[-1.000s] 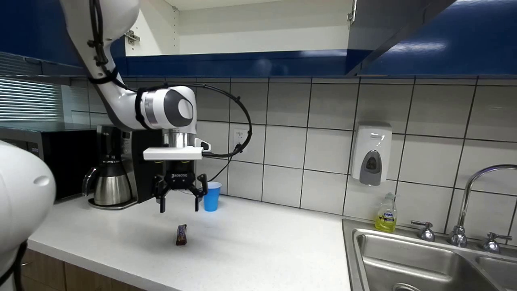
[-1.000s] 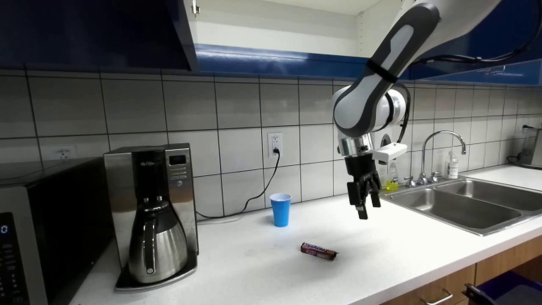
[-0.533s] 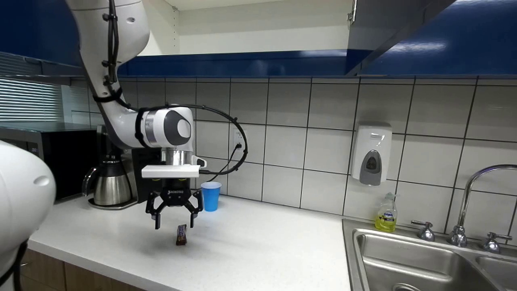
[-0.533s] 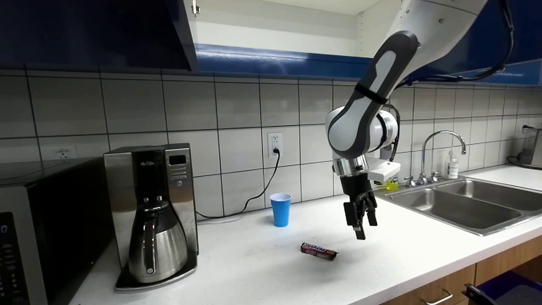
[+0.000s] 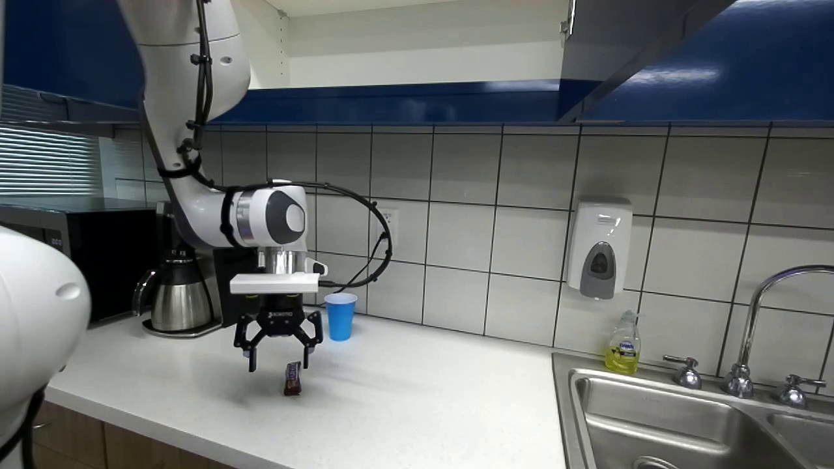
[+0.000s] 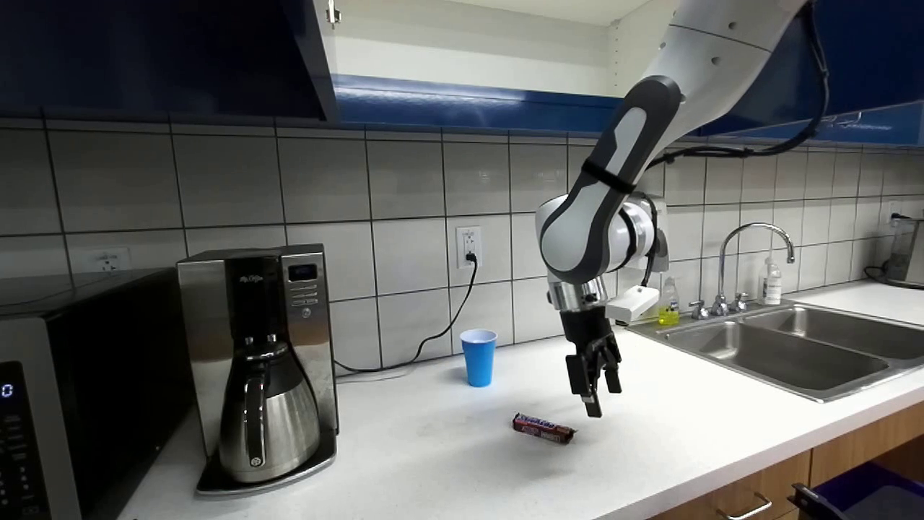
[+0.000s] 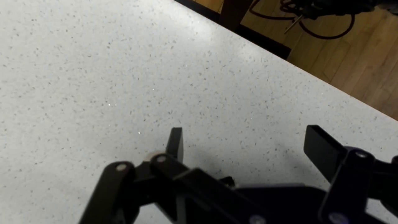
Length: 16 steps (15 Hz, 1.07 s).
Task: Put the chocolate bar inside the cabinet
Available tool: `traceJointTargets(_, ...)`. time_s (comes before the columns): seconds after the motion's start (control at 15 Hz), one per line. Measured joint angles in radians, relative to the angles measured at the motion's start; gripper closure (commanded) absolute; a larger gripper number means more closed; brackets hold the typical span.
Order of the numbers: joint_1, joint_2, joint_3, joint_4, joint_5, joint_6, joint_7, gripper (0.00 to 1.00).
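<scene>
A small dark-wrapped chocolate bar (image 5: 292,379) (image 6: 543,429) lies flat on the white counter in both exterior views. My gripper (image 5: 279,365) (image 6: 603,401) hangs above the counter close to the bar, pointing down, open and holding nothing. In the wrist view the gap of the gripper (image 7: 244,137) shows bare speckled counter. Only a dark tip, probably the bar's end (image 7: 228,181), peeks out past the gripper body there; the rest is hidden. Overhead, the blue-fronted cabinet (image 5: 423,52) (image 6: 469,50) stands open, its white interior visible, partly covered by the arm.
Behind the bar a blue cup (image 5: 340,317) (image 6: 478,359) stands near the tiled wall. A coffee maker (image 6: 260,368) and a microwave (image 6: 86,375) stand along the counter. A steel sink (image 5: 677,417) with a yellow soap bottle (image 5: 623,343) lies at the opposite end.
The open gripper has come down toward the counter, mostly in the earlier half second, and has shifted nearer the chocolate bar. The bar and cup stay where they were.
</scene>
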<state>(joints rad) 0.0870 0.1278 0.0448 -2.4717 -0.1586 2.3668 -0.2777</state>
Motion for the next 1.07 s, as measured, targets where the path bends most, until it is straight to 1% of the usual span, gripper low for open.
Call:
traceJointTargets(0.4, 0.014, 0.037, 0.007, 0.071, -0.009, -0.009, 0.033, 0.0)
traceJointTargets(1.07, 0.014, 0.037, 0.007, 0.074, -0.009, -0.013, 0.034, 0.0)
